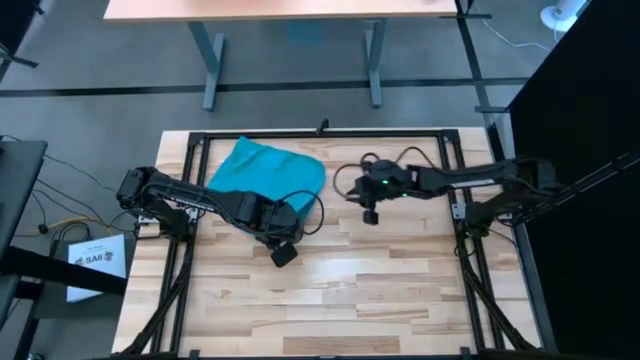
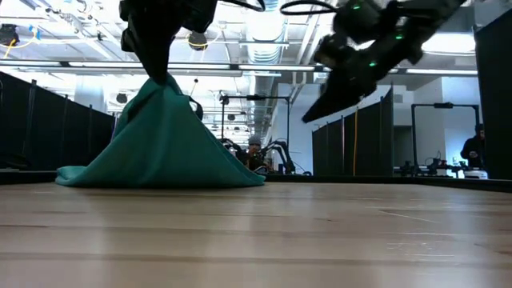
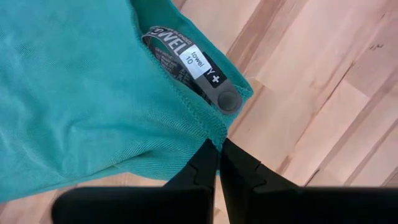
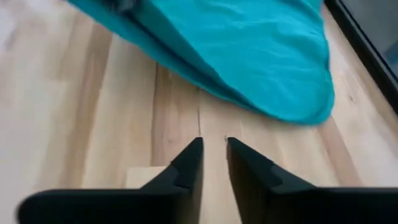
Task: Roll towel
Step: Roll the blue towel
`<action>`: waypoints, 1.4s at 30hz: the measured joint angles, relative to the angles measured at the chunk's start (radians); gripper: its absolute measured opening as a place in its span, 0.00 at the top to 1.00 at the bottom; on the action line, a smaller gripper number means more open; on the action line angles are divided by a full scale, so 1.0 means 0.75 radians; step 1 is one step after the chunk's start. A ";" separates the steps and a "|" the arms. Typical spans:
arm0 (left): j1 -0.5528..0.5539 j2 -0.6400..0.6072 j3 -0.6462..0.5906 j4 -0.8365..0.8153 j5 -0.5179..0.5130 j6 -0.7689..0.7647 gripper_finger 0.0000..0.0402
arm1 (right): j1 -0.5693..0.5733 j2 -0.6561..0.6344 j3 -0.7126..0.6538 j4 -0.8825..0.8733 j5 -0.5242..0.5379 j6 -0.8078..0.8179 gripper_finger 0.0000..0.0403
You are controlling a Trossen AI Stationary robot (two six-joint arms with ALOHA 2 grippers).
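I am pinching the towel (image 3: 93,93) hem in the left tool (image 3: 219,149), lifting it apparently tent-like; right tool (image 4: 214,152) is hovering slightly parted, empty.

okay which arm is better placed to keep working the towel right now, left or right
Left, probably. The left claw is shut on the towel at its edge, lifting it into a tent off the table. The right claw hovers empty beside it.

The towel (image 1: 265,170) fills the table's (image 1: 400,290) far left, one corner lifted into a tent under the left gripper (image 1: 284,252). The right gripper (image 1: 371,214) hangs above the far middle, beside the towel. The near half lies bare, open for passage.
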 joint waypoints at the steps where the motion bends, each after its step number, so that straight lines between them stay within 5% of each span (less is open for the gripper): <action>1: -0.002 0.000 0.000 0.000 0.000 0.000 1.00 | 0.006 0.039 0.029 0.011 0.000 -0.058 0.77; 9: -0.003 0.000 -0.001 0.002 -0.001 0.001 1.00 | 0.013 0.331 0.191 0.110 0.001 -0.342 0.72; 18: -0.004 0.001 -0.001 0.010 0.002 0.011 1.00 | 0.014 0.594 0.433 0.108 0.015 -0.386 0.72; 42: -0.019 -0.002 -0.001 0.064 0.021 0.011 1.00 | 0.033 0.657 0.496 0.084 0.013 -0.476 0.72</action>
